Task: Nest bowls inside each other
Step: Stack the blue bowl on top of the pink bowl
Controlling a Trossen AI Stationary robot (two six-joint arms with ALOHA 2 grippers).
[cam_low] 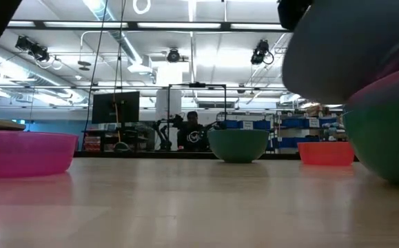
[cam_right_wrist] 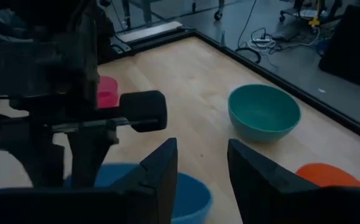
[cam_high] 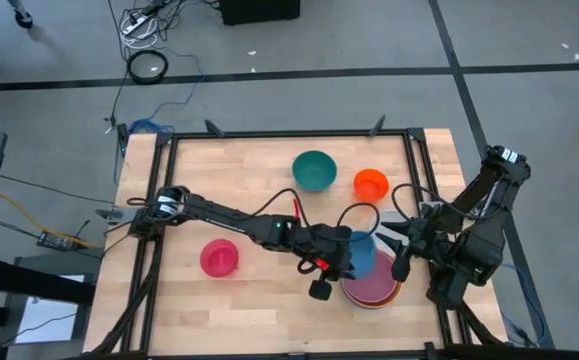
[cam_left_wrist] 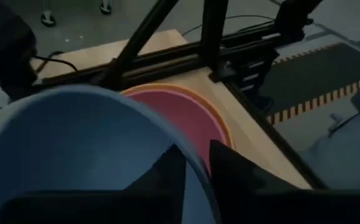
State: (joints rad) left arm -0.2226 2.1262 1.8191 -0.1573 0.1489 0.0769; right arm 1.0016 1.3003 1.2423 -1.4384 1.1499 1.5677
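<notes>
A blue bowl (cam_high: 362, 252) (cam_left_wrist: 74, 149) sits tilted over the far left rim of a stack (cam_high: 374, 288), in which a pink bowl (cam_left_wrist: 186, 115) lies inside an orange one. My left gripper (cam_high: 345, 257) (cam_left_wrist: 196, 147) is open, one finger inside the blue bowl and one outside, the rim between them. My right gripper (cam_high: 401, 250) (cam_right_wrist: 201, 180) hovers open just right of the blue bowl (cam_right_wrist: 195, 196), with nothing between its fingers. In the low view the blue bowl (cam_low: 344, 48) looms over the stack (cam_low: 389, 131). My left gripper straddles the blue bowl's rim (cam_left_wrist: 196, 167) on the side toward the table's left, one finger inside the hollow and one outside. The fingers come slanting down from the left. Whether either finger touches the wall I cannot tell.
A teal bowl (cam_high: 314, 170) and a small orange-red bowl (cam_high: 371, 183) stand upright toward the far edge. A magenta bowl (cam_high: 219, 257) stands at the left. A black frame rail (cam_high: 289, 135) borders the table. Bare wood lies along the near left.
</notes>
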